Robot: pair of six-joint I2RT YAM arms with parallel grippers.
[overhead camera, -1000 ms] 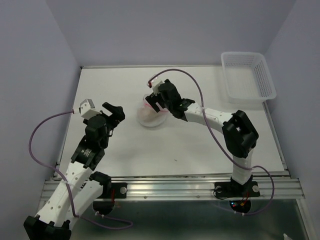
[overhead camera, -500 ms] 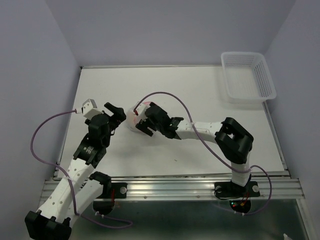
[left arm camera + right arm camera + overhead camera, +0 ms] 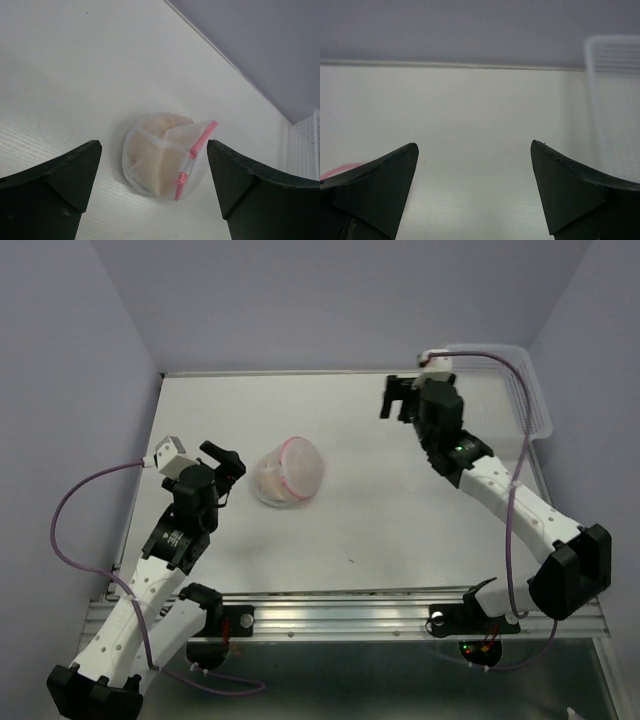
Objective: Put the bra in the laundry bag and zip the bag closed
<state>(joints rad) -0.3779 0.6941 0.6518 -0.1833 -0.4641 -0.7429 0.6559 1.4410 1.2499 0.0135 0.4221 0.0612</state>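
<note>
The laundry bag [image 3: 288,472] is a white mesh dome with a pink zipper rim, lying on the table left of centre. In the left wrist view the bag [image 3: 145,172] shows the beige bra [image 3: 157,132] through its mesh. The pink zipper [image 3: 196,150] runs down its right side, with the pull near the lower end. My left gripper [image 3: 231,475] is open and empty, just left of the bag; its view [image 3: 154,144] frames the bag between the fingers without touching it. My right gripper [image 3: 398,400] is open and empty, raised at the far right, away from the bag; it also shows in its wrist view [image 3: 474,144].
A white plastic lattice basket [image 3: 528,390] stands at the far right corner, partly behind the right arm, and appears blurred in the right wrist view [image 3: 615,100]. Purple walls enclose the table on three sides.
My right gripper let go of the bag and swung away to the far right. The bag shifted left and now lies alone. My left gripper stays beside it.
</note>
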